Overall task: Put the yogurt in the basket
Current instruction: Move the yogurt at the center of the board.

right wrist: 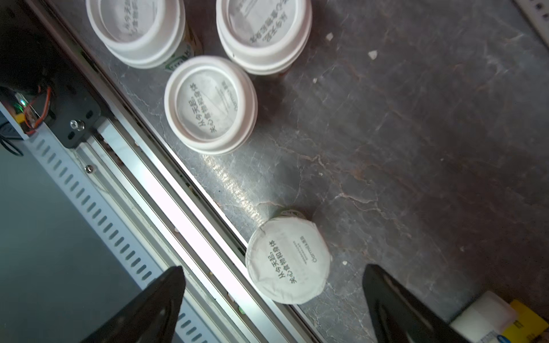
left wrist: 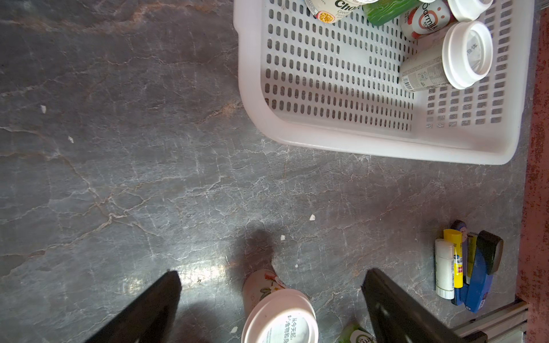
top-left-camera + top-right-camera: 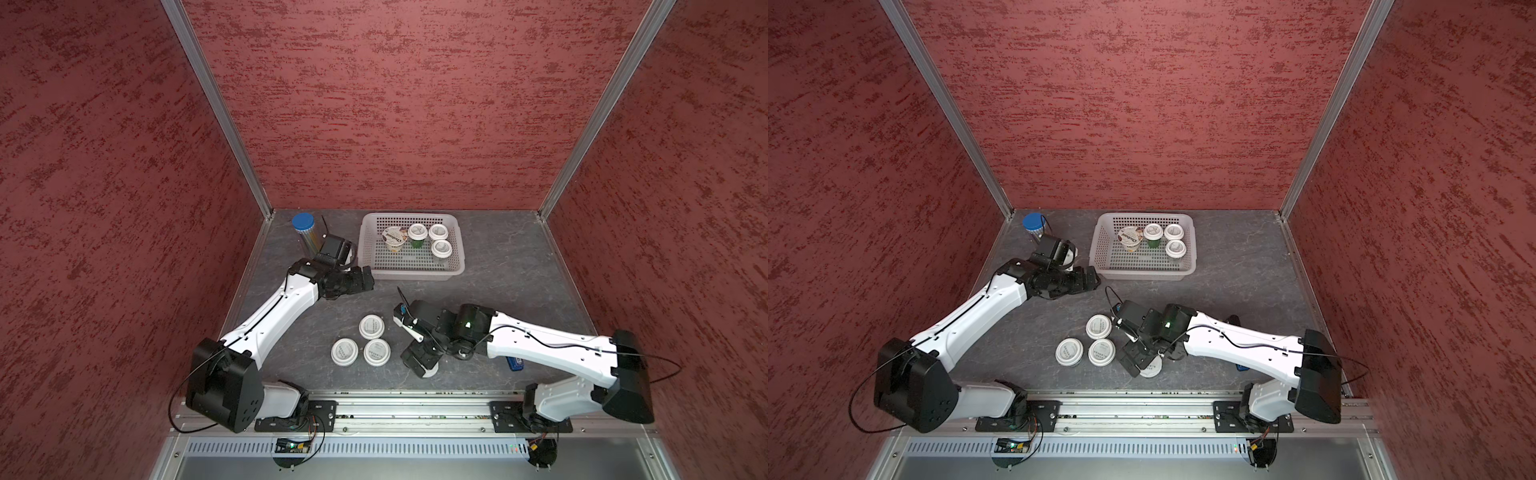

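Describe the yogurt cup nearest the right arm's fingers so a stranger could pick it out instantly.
Find the metal rail along the table's near edge; just beyond it stand three capped cups in a cluster. A fourth, the lone cup, stands apart from them close to the rail, under the open right gripper. Unlike its neighbours' raised-rim plastic caps, it has only a flat, crinkled seal.

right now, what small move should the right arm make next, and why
Probably lower the right gripper straight down. Its jaws stand open with the foil-lidded cup nearly centred between them, upright on the table by the front rail and not yet gripped. Once lower, closing should catch it.
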`<action>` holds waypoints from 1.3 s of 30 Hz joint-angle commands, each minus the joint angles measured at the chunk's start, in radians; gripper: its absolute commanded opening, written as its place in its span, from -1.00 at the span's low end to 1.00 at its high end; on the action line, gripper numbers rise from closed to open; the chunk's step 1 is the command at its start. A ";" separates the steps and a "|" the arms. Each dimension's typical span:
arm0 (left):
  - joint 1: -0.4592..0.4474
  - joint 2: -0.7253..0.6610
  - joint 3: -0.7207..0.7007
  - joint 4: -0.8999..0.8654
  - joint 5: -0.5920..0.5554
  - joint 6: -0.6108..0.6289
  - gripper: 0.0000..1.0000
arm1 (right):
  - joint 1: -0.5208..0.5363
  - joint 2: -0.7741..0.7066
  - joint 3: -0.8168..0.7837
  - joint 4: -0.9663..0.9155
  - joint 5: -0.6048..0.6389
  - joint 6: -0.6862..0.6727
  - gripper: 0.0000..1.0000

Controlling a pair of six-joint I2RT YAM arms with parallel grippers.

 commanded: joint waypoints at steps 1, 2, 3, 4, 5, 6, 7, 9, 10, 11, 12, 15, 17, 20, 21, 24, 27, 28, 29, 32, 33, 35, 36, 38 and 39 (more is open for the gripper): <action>-0.006 -0.006 -0.005 -0.004 -0.016 -0.006 0.99 | 0.007 0.017 -0.044 0.020 -0.002 0.064 0.97; -0.006 -0.006 -0.005 -0.004 -0.017 -0.004 0.99 | 0.008 0.025 -0.053 0.023 0.003 0.073 0.97; -0.006 -0.006 -0.005 -0.004 -0.019 -0.003 0.99 | 0.009 0.027 -0.061 0.023 0.010 0.077 0.97; -0.006 -0.005 -0.005 -0.005 -0.019 -0.004 0.99 | 0.010 0.046 -0.068 0.023 0.017 0.082 0.97; -0.006 -0.005 -0.006 -0.004 -0.019 -0.001 1.00 | 0.010 0.062 -0.071 0.025 0.023 0.084 0.97; -0.005 -0.002 -0.006 -0.002 -0.021 -0.001 0.99 | 0.010 0.075 -0.073 0.026 0.024 0.086 0.97; -0.006 0.002 -0.005 -0.003 -0.021 -0.001 0.99 | 0.010 0.088 -0.075 0.033 0.015 0.084 0.97; -0.005 0.009 -0.001 -0.007 -0.023 0.000 0.99 | 0.011 0.110 -0.079 0.052 -0.002 0.081 0.97; -0.005 0.012 0.002 -0.009 -0.024 0.001 1.00 | 0.013 0.120 -0.079 0.060 -0.007 0.079 0.97; -0.005 0.011 0.001 -0.010 -0.026 0.002 0.99 | 0.013 0.129 -0.082 0.066 -0.010 0.082 0.97; -0.005 0.010 0.000 -0.009 -0.028 0.003 0.99 | 0.013 0.136 -0.085 0.069 -0.013 0.079 0.97; -0.003 0.006 -0.005 -0.006 -0.028 0.004 0.99 | 0.013 0.153 -0.090 0.074 0.006 0.077 0.96; -0.003 0.007 -0.005 -0.004 -0.025 0.005 0.99 | 0.013 0.165 -0.089 0.075 0.017 0.074 0.94; -0.003 0.009 -0.005 -0.004 -0.021 0.004 0.99 | 0.014 0.174 -0.087 0.073 0.024 0.071 0.82; -0.003 0.007 -0.005 -0.003 -0.019 0.003 0.99 | 0.013 0.175 -0.088 0.074 0.027 0.071 0.79; -0.002 0.009 -0.004 -0.001 -0.018 0.003 0.99 | 0.011 0.172 -0.085 0.068 0.037 0.068 0.72; -0.003 0.012 -0.002 0.000 -0.014 0.002 0.99 | 0.010 0.165 -0.083 0.064 0.049 0.066 0.66; -0.003 0.013 0.000 -0.001 -0.015 0.002 0.99 | 0.008 0.164 -0.083 0.062 0.053 0.066 0.65; -0.003 0.013 0.002 0.000 -0.014 0.002 0.99 | 0.006 0.163 -0.080 0.061 0.056 0.065 0.63; -0.003 0.011 0.004 -0.001 -0.016 0.001 0.99 | 0.000 0.161 -0.079 0.059 0.057 0.064 0.59; -0.003 0.011 0.004 -0.002 -0.019 0.002 0.99 | -0.002 0.163 -0.080 0.059 0.055 0.065 0.58; -0.003 0.010 0.004 -0.003 -0.019 0.001 0.99 | -0.004 0.165 -0.079 0.054 0.054 0.067 0.56; -0.001 0.010 0.002 -0.002 -0.019 0.002 0.99 | -0.004 0.164 -0.079 0.055 0.053 0.068 0.55; 0.000 0.012 0.001 -0.003 -0.020 0.004 0.99 | -0.006 0.164 -0.079 0.053 0.056 0.072 0.54; 0.001 0.013 0.000 -0.003 -0.021 0.002 0.99 | -0.007 0.163 -0.079 0.054 0.058 0.073 0.53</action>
